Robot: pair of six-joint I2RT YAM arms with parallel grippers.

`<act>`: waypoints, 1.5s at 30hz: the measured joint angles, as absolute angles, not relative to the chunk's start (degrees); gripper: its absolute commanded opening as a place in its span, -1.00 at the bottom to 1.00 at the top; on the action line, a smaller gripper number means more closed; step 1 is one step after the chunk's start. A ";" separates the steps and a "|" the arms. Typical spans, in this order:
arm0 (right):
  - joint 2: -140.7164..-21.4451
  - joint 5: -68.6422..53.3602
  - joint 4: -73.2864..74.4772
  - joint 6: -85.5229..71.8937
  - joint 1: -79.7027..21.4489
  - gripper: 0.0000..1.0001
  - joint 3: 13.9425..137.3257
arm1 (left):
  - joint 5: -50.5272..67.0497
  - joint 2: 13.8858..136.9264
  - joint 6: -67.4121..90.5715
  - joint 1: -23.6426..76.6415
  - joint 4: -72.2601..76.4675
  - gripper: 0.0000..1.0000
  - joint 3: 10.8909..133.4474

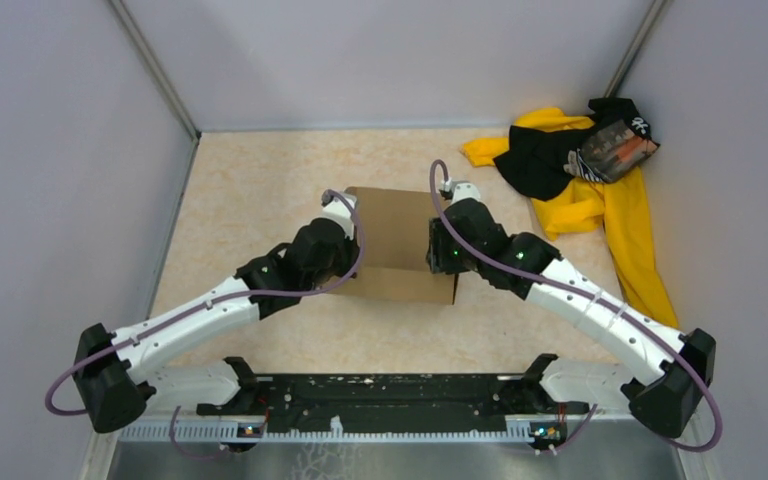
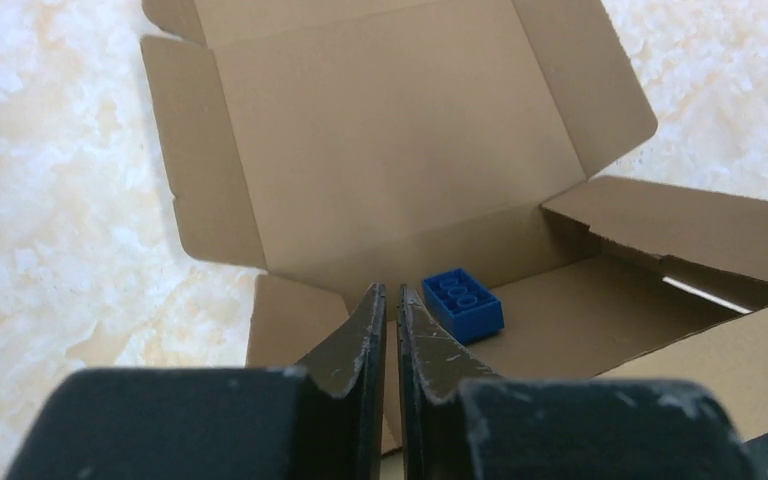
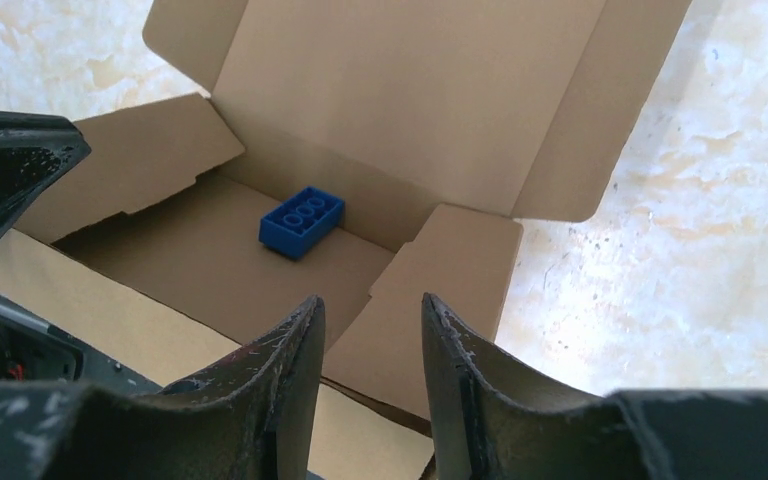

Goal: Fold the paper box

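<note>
Your left jaws are closed to a slit at the paper box (image 2: 390, 150). Your right jaws stand open, bottom of frame. A blue block (image 3: 301, 222) sits inside.

**Table** (image 1: 250, 190): beige marbled top.

Lying directly on it:

1. **Paper box** (image 1: 395, 235): plain brown cardboard, partly folded, with its lid panel and side flaps open. It sits between the left gripper (image 2: 390, 292) and the right gripper (image 3: 370, 300), and its near part lies just under both sets of fingertips.
2. **Cloth pile** (image 1: 610, 200): yellow and black, crumpled. It lies well beyond the right gripper and off to its right, by the far corner, apart from the paper box.
</note>
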State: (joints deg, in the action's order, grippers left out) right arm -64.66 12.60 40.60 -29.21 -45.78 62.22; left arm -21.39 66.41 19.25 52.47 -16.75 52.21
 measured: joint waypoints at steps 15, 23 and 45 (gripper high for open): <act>-56.21 15.14 41.17 -36.58 -53.80 -0.19 50.15 | -28.49 59.55 35.57 70.94 -23.59 -0.76 40.64; -54.81 15.97 41.58 -37.76 -54.00 -0.18 49.01 | -32.49 55.29 44.82 76.53 -32.10 -0.74 37.78; -56.64 23.70 43.66 -26.81 -53.71 0.30 62.87 | -45.39 47.92 28.18 60.51 -34.20 0.26 48.80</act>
